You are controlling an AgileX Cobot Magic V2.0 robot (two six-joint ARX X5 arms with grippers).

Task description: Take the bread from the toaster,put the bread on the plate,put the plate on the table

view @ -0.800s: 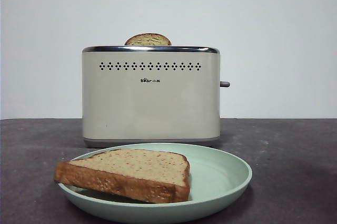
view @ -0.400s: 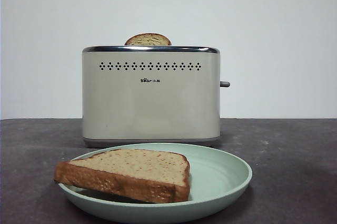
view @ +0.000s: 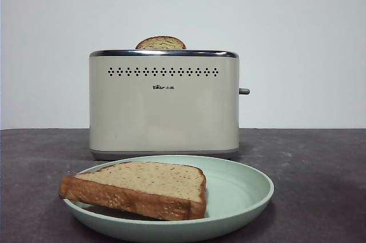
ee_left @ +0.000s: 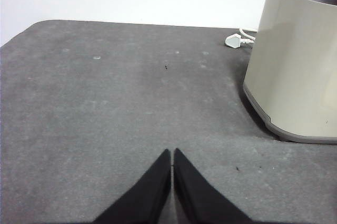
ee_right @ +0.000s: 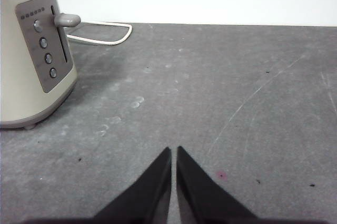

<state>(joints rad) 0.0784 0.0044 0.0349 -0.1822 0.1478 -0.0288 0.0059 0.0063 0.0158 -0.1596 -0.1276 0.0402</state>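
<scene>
Slice of wholemeal bread lying flat in the mint-green plate, toward one side, one crust corner poking out past the rim. Plate resting on the dark grey table, close to the table's near edge, just in front of the cream toaster. Second slice standing in the toaster slot, only its domed top showing above the chrome rim.

Left gripper well above bare table, off one end of the toaster, jaws pressed together and holding nothing. Right gripper likewise well above bare table, off the lever end of the toaster, well away from the grey lever, jaws together, empty. White power cord trailing behind the toaster toward the table's far edge.

Judging by how things lie, all three steps look done.

On handling: bread likely light, dry and crumbly, soft in the middle, firmer along the dark crust; best pinched gently across the crust edges, not squeezed through the face. Overhanging corner easy to knock. Plate probably stiff, smooth and a bit slippery; rim the only place to grip, opposite the bread, and kept level so the slice stays put.
</scene>
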